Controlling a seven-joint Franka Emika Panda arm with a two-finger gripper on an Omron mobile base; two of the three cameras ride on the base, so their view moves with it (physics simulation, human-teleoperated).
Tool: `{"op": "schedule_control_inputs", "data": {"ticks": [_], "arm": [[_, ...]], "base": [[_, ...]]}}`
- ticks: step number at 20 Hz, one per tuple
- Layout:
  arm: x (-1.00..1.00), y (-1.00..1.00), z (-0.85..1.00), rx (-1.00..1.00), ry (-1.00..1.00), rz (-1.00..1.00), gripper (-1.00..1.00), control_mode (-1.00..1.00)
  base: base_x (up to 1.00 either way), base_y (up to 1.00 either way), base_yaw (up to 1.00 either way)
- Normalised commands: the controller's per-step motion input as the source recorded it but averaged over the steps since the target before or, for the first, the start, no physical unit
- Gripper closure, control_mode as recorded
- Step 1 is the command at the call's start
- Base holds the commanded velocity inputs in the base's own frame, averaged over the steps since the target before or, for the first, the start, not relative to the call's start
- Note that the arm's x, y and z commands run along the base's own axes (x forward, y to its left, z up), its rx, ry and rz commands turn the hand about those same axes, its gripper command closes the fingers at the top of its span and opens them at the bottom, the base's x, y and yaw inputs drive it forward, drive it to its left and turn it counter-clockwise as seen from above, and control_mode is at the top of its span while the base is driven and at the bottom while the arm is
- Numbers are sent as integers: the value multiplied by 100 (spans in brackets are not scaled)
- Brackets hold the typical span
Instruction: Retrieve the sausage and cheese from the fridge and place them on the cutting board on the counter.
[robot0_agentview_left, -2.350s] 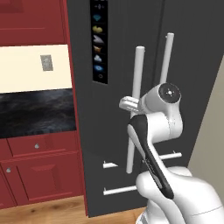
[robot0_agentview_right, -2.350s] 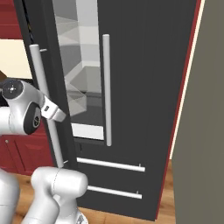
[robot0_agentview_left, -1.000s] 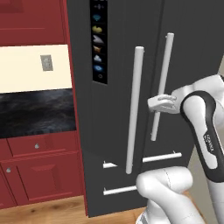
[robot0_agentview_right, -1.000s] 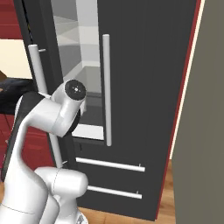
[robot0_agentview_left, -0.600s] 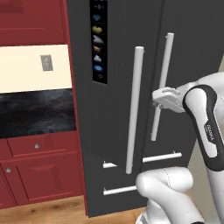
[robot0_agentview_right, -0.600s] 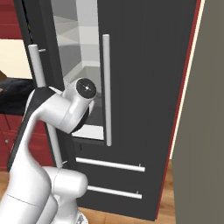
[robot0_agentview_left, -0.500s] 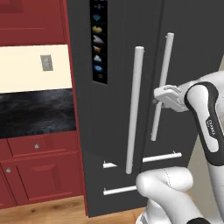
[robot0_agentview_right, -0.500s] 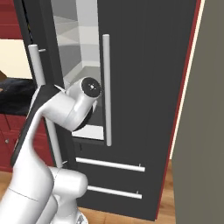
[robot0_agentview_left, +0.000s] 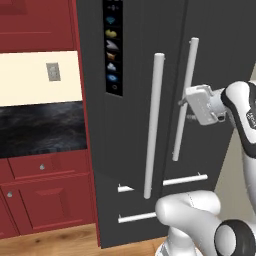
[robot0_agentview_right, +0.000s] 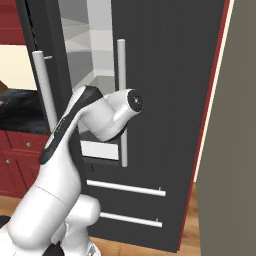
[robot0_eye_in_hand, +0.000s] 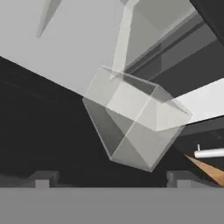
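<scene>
The dark fridge (robot0_agentview_left: 134, 60) stands ahead with one upper door ajar, and its pale interior (robot0_agentview_right: 95, 45) shows through the gap in the right base view. My gripper (robot0_agentview_left: 184, 105) hovers beside the right silver bar handle (robot0_agentview_left: 183, 100), jaws open and holding nothing. In the hand view the fingertips (robot0_eye_in_hand: 41, 177) stand wide apart below a clear bin (robot0_eye_in_hand: 135, 127) inside the fridge. The sausage and the cheese are hidden. The black counter (robot0_agentview_left: 40, 130) lies to the left on red cabinets. The cutting board is out of view.
The right bar handle (robot0_agentview_left: 152, 125) hangs close to my hand. Two low drawer handles (robot0_agentview_right: 125, 189) cross the fridge's bottom. Red cabinets (robot0_agentview_left: 35, 195) with silver knobs stand left, and a pale wall (robot0_agentview_right: 230, 150) closes in on the right.
The jaws have gone from shut to wide open. The hand has drifted a little right and up beside the right handle. The door stays ajar.
</scene>
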Motion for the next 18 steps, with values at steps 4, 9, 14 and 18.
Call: {"op": "schedule_control_inputs", "data": {"ticks": [4, 9, 14, 18], "arm": [[56, -13, 0, 30, 25, -4, -100, -100], [64, 3, 2, 21, 19, -5, -100, -100], [56, 31, 14, 0, 10, -14, -100, -100], [20, 40, 10, 1, 10, -9, -100, -100]], "base": [[0, 0, 0], [0, 0, 0], [0, 0, 0], [0, 0, 0]]}}
